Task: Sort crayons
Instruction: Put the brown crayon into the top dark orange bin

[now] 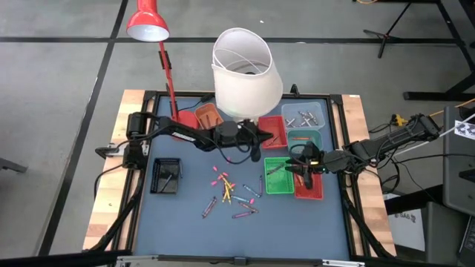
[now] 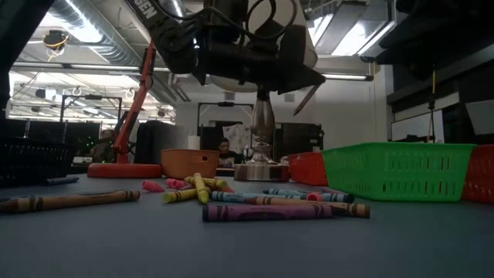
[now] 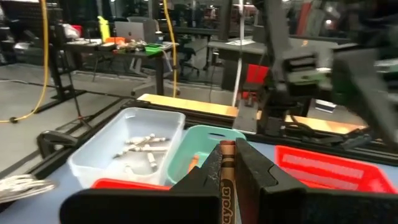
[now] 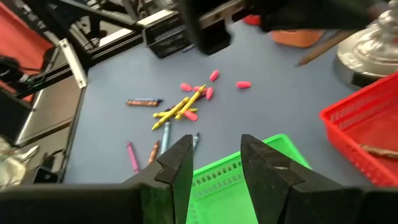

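Note:
Several loose crayons [image 1: 231,190] lie on the blue mat; they also show in the low view [image 2: 262,202] and the right wrist view [image 4: 180,107]. My left gripper [image 1: 260,136] is above the mat beside a red tray [image 1: 273,127], shut on a brown crayon [image 3: 226,163]. The crayon also shows in the low view [image 2: 306,100]. My right gripper [image 4: 214,158] is open and empty above the green tray [image 1: 276,178]. My left gripper pinches the brown crayon between its two fingers [image 3: 254,171]. The crayon is held by one end at the fingertips, and its free end [image 3: 227,147] hangs down and back beneath the fingers. It is lifted clear of the table and slants down from the gripper in the low view.
A white lampshade [image 1: 245,70] on its base stands at the table's far middle, a red desk lamp [image 1: 148,26] at far left. An orange tray [image 1: 208,115], clear tray [image 1: 312,115], teal tray [image 1: 304,138], a second red tray [image 1: 310,189] and black tray [image 1: 165,176] stand around.

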Controlling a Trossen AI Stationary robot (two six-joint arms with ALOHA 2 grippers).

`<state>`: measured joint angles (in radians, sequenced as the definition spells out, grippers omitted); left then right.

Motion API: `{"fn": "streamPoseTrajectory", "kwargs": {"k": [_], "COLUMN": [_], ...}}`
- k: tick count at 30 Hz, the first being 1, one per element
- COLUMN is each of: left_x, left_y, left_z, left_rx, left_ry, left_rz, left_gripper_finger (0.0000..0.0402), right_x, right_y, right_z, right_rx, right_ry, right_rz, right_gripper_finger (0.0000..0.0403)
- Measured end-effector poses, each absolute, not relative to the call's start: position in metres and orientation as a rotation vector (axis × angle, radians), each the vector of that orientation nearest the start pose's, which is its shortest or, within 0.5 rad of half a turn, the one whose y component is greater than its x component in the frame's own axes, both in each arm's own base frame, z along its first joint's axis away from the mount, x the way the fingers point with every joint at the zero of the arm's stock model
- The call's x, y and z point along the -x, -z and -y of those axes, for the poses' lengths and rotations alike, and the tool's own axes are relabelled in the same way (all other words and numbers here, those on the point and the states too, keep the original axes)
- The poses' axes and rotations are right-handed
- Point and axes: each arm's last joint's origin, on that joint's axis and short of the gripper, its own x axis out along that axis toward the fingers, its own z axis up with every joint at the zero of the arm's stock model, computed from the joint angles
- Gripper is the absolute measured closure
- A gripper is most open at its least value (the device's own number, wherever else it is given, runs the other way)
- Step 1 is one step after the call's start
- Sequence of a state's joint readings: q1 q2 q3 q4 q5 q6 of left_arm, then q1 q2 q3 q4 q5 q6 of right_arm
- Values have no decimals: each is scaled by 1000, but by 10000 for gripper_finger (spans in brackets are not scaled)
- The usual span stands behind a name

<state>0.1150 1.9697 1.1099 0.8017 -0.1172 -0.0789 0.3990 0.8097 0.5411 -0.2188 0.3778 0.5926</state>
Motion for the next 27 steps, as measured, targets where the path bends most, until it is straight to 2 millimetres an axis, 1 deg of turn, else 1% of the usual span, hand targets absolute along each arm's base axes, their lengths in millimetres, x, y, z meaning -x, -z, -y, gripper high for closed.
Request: {"fn": "streamPoseTrajectory", "kwargs": {"k": [4,8,11,17,19,21,24,27], "left_x": [-423,-423,-423,-423,-428,-437,-452,-465], "left_y": [-195,-195,-197,-197,-196,-192,-183,-179], "left_z": [-37,-29,-29,-35,-35,-36,-37,-43], "left_rx": [76,73,73,110,124,124,123,123], "left_ry": [-209,-241,-267,-292,-288,-286,-285,-298], "left_rz": [-50,-41,-24,1,46,60,45,54], "left_gripper_finger": [396,396,395,395,395,395,395,395], "right_x": [-164,-164,-165,-167,-168,-169,-170,-170], "right_y": [-243,-244,-246,-250,-252,-254,-257,-257], "right_z": [-57,-57,-57,-58,-58,-59,-59,-59], "right_rx": [-391,-393,-402,-397,-388,-378,-376,-378], "right_ry": [143,142,136,116,107,99,90,88], "right_rz": [-427,-423,-404,-356,-336,-317,-295,-290], "right_gripper_finger": [272,271,271,271,271,272,271,271]}}
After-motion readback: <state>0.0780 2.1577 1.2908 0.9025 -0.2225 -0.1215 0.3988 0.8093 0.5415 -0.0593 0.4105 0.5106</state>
